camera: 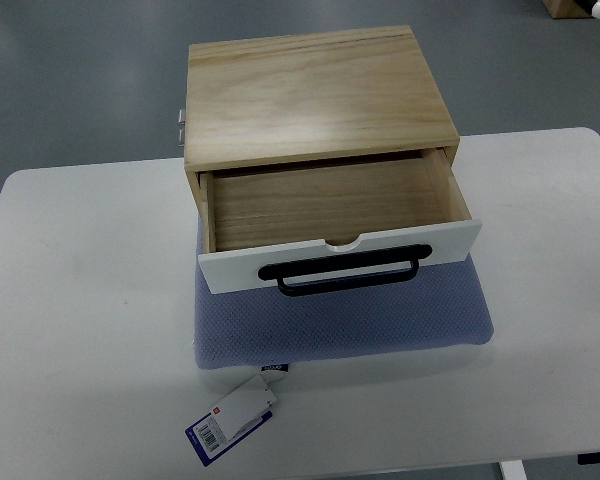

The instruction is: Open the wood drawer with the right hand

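A light wooden box [315,85] stands at the middle of the white table [80,300]. Its drawer [330,205] is pulled out toward me and its inside is bare wood, with nothing in it. The drawer has a white front panel [270,262] with a black bar handle [345,275] hanging along it. Neither of my hands shows anywhere in the top view.
The box rests on a blue-grey padded mat [340,320] that sticks out in front of the drawer. A white and blue price tag [235,415] hangs off the mat's front edge. Grey floor lies beyond the table's far edge.
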